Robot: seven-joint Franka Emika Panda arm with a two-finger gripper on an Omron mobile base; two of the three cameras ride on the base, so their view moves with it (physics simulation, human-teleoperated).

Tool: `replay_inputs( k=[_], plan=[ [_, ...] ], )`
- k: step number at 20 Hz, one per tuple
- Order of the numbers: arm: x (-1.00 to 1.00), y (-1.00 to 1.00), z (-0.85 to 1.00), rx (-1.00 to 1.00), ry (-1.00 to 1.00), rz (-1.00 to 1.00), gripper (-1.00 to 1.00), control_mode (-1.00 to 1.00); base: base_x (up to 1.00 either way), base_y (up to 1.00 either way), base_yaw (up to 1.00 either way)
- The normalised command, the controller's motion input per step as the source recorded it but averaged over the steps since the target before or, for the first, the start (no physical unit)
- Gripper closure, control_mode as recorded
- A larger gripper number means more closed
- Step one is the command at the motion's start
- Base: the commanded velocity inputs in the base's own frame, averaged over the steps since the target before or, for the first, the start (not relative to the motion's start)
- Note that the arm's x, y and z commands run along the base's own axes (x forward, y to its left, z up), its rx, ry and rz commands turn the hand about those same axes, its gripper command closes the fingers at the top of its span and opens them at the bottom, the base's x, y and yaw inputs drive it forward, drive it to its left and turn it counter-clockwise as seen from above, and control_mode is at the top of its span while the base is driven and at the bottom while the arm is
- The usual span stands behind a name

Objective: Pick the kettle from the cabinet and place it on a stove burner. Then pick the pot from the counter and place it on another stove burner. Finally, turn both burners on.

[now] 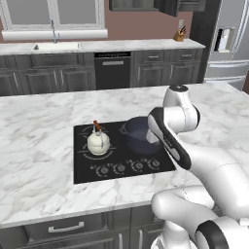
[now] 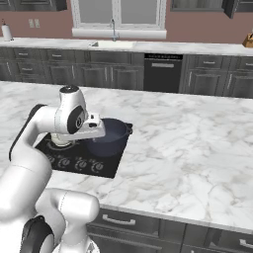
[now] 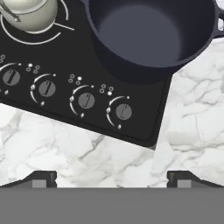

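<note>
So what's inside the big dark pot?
Nothing that shows: the pot looks empty, with its bare dark bottom in the hand view. It sits on the black cooktop, covering the burner ring underneath.

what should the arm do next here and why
Probably lower the open gripper toward a knob in the cooktop's row and turn it. The kettle and pot both already sit on burners, and the hand hangs over the counter near the knobs.

Readable text: you'll find none in any view.
Knobs (image 3: 86, 100), lower left of hand view: you see only small white dots and arcs on the cooktop (image 3: 144, 127), no numerals.
</note>
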Motion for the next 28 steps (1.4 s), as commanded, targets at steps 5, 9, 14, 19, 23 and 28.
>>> replay_inputs(
  k=[5, 9, 14, 19, 23, 28],
  plan=[
    [0.02, -0.14, -0.11, 0.03, 0.02, -0.11, -1.00, -1.00, 0.00, 0.00, 0.00],
    [0.07, -0.16, -0.15, 0.05, 0.01, -0.08, -1.00, -1.00, 0.00, 0.00, 0.00],
    [0.13, -0.06, -0.21, 0.05, 0.00, -0.05, -1.00, -1.00, 0.00, 0.00, 0.00],
    [0.20, 0.00, -0.23, 0.04, 0.00, -0.05, -1.00, -1.00, 0.00, 0.00, 0.00],
    [0.16, 0.00, -0.30, 0.03, 0.01, -0.08, -1.00, -1.00, 0.00, 0.00, 0.00],
    [0.12, 0.00, -0.32, 0.02, 0.02, -0.12, -1.00, -1.00, 0.00, 0.00, 0.00]
  ],
)
